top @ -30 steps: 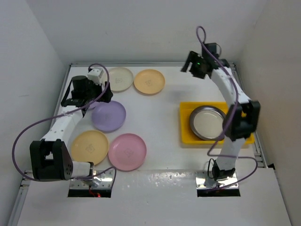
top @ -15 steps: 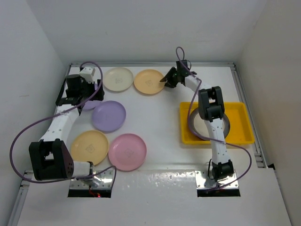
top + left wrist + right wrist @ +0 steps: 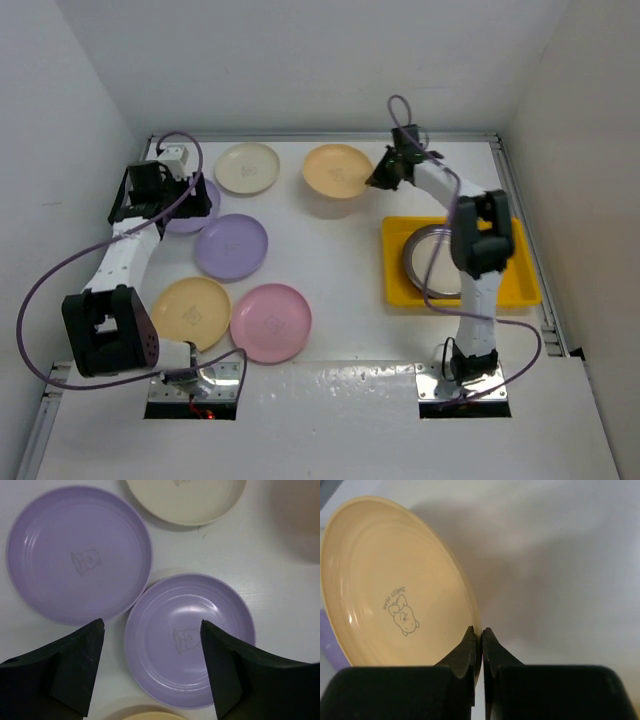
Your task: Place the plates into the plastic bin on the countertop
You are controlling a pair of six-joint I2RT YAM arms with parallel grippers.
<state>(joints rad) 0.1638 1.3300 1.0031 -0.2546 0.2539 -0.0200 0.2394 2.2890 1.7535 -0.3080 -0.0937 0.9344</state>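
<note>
The right hand (image 3: 478, 632) is closed tight, its two fingers pinching the rim of an orange-yellow plate (image 3: 338, 170) at the edge nearest the arm. That plate is at the far middle of the white surface (image 3: 340, 260) and hangs clear of it, its shadow falling just in front. It is tilted, hollow face up and turned a little toward the near side, and in the right wrist view the printed bear on it reads roughly upside down. Being round, it has no long axis. The yellow bin (image 3: 396, 232) sits on the right of the surface with its long side running left to right, and a steel plate (image 3: 440, 260) lies flat in its left half, partly behind the right arm. The left hand (image 3: 151, 624) is wide open and holds nothing. It hovers over two lilac plates, one (image 3: 77, 555) at the far left and the other (image 3: 190, 640) just beside it, their rims almost touching. A cream plate (image 3: 249, 167) lies flat beyond them. A second orange-yellow plate (image 3: 190, 312) and a pink plate (image 3: 270, 322) lie side by side near the front.
</note>
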